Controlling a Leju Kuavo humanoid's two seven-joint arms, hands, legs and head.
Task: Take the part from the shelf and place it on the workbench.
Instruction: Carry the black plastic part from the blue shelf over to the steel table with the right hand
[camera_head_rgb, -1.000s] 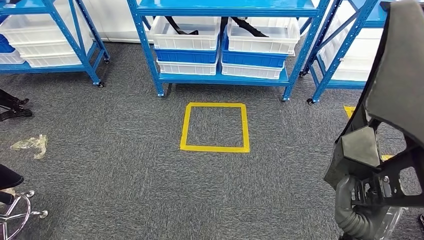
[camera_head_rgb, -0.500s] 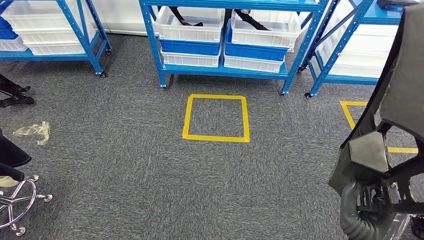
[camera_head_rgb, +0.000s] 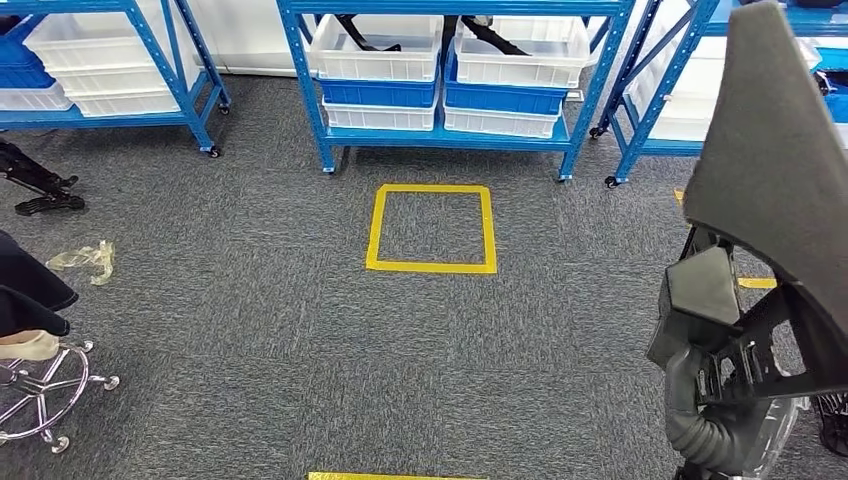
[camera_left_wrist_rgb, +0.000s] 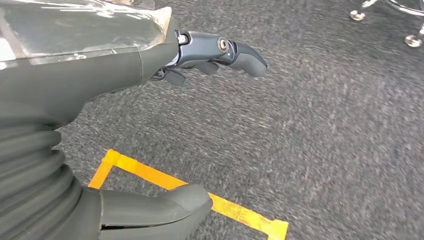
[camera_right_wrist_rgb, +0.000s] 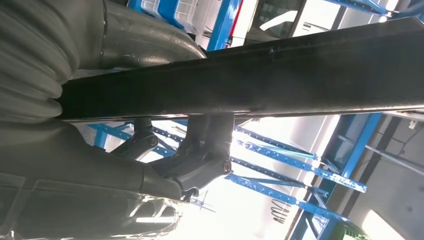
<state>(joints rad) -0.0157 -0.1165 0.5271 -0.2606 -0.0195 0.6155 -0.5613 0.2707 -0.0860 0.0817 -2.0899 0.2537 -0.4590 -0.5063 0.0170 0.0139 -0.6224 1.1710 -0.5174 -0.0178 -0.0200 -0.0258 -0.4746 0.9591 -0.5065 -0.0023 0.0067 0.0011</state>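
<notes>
Part (camera_head_rgb: 775, 190): large dark piece, grey felt face and black ribbed frame, held up over the carpet, right of the square (camera_head_rgb: 432, 228) and well clear of the shelf (camera_head_rgb: 455, 75).
Right hand (camera_right_wrist_rgb: 165, 145): wrapped round the part's black bar, thumb on one side and fingers on the other.
Left hand (camera_left_wrist_rgb: 150, 125): holding nothing, thumb and fingers spread, above the carpet near yellow tape.
Shelf: blue, beyond the square, with white and blue bins (camera_head_rgb: 375, 60).
Chair base (camera_head_rgb: 45, 385): left of the square.

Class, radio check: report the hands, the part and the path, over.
Right hand grips the black part, held upright. Left hand holds nothing, fingers apart. Yellow tape square ahead on carpet; office chair base off left.
</notes>
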